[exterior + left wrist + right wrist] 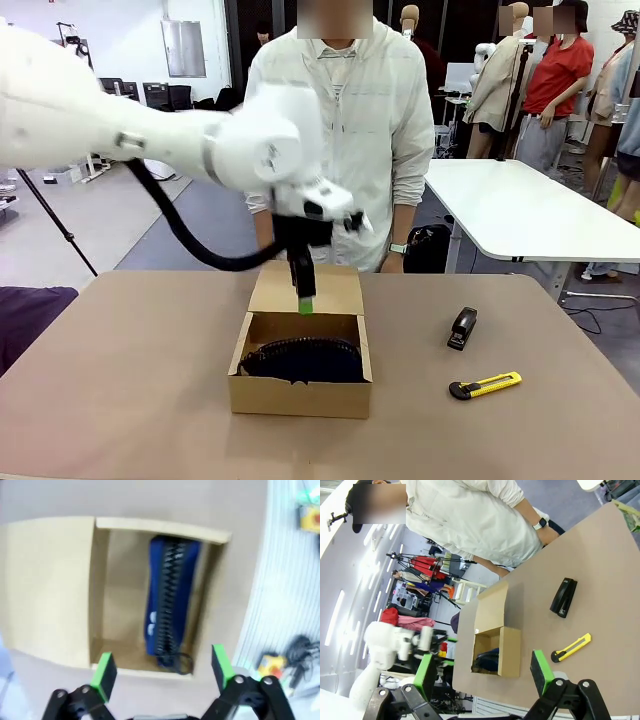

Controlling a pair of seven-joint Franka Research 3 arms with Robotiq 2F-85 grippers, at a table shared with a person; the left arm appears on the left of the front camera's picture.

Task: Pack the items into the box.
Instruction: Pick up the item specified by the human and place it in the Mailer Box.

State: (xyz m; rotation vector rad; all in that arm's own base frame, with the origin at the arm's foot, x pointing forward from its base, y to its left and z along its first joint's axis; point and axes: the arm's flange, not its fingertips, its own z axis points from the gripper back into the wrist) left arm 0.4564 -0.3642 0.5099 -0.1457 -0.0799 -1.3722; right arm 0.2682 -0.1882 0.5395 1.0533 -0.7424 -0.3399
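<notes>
Worktop bears the box; beneath the wide-open, empty left claw the bundle hugs one wall, seemingly leaving room for the stapler.

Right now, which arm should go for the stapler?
Right, probably. The stapler lies right of the box; the right gripper is open, facing it. The left gripper hangs over the box.

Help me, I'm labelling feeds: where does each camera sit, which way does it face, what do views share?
Front: fixed on the robot's side, facing across the table at the person; left arm, left gripper over the box.
Left wrist: on that arm, looking down between its open fingers at the navy bundle in the box.
Right wrist: rolled, high beside the table; open right gripper foreground, stapler beyond.
Shared: all show the box.
</notes>
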